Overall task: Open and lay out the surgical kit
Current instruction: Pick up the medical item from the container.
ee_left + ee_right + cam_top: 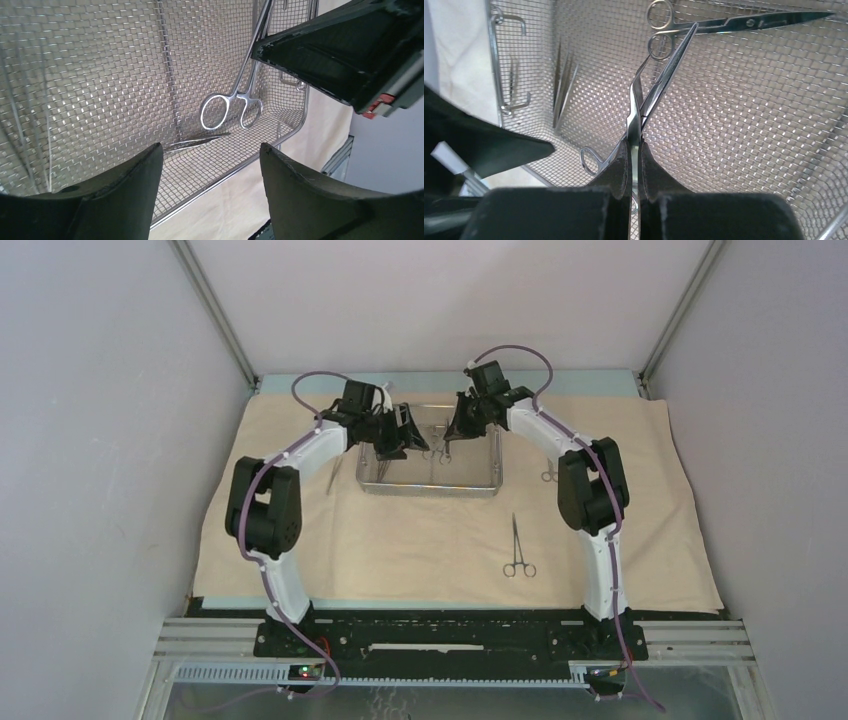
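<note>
The beige wrapping cloth lies spread flat. On it at the back stands the steel mesh tray. My right gripper is inside the tray, shut on ring-handled forceps around their middle; the forceps are tilted, tips raised off the mesh. My left gripper hovers open over the tray's left part, nothing between its fingers. Scissors and tweezers lie in the tray. Another pair of forceps lies on the cloth in front.
A small ring-handled instrument lies on the cloth right of the tray, a slim one left of it. The two grippers are close together above the tray. Walls enclose the table on three sides.
</note>
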`<action>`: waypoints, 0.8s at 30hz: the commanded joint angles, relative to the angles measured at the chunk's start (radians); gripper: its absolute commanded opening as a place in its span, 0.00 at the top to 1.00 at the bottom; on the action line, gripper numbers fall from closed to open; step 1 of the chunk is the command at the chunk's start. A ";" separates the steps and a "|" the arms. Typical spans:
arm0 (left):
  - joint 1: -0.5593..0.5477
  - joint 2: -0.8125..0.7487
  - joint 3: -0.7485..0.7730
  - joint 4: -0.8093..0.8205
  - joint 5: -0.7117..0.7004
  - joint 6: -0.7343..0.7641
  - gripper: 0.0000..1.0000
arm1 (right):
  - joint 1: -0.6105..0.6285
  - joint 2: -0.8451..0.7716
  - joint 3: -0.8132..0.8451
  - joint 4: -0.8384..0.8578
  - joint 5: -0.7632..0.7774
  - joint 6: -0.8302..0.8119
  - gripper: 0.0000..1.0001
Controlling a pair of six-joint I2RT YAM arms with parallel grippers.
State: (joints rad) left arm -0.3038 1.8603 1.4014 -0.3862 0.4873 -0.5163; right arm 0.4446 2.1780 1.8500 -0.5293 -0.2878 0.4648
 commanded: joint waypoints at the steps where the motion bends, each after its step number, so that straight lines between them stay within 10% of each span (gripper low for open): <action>1: -0.008 0.040 0.064 0.081 0.123 -0.049 0.25 | -0.004 -0.066 0.007 0.078 -0.108 0.048 1.00; 11: -0.010 0.081 0.035 0.230 0.212 -0.209 0.33 | -0.021 -0.063 0.004 0.123 -0.211 0.100 1.00; 24: -0.003 0.050 0.008 0.292 0.235 -0.299 1.00 | -0.039 -0.091 -0.037 0.150 -0.237 0.104 1.00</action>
State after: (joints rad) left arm -0.3054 1.9457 1.4025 -0.1482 0.6842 -0.7860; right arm 0.4141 2.1677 1.8347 -0.4194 -0.5110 0.5667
